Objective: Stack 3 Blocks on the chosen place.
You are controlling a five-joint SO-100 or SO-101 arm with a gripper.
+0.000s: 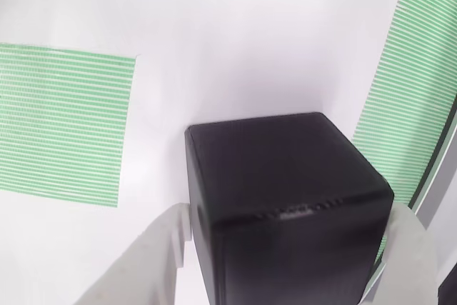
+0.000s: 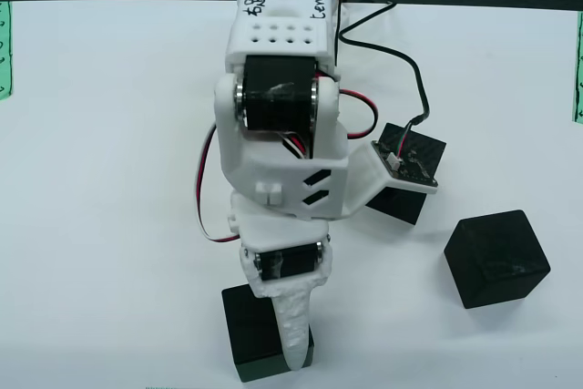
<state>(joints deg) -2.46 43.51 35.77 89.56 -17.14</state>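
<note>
Your gripper [image 1: 285,248] sat closed around a black cube [image 1: 285,176]; the striped square patch [image 1: 61,123] lay up-left in the gripper's view.

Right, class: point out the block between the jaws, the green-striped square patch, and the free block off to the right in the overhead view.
Block between the jaws [image 1: 285,169]: gripper-mounted view, top face.
Striped square patch [image 1: 61,123]: gripper-mounted view, its middle.
Free block [image 2: 496,257]: overhead view, top face.
</note>
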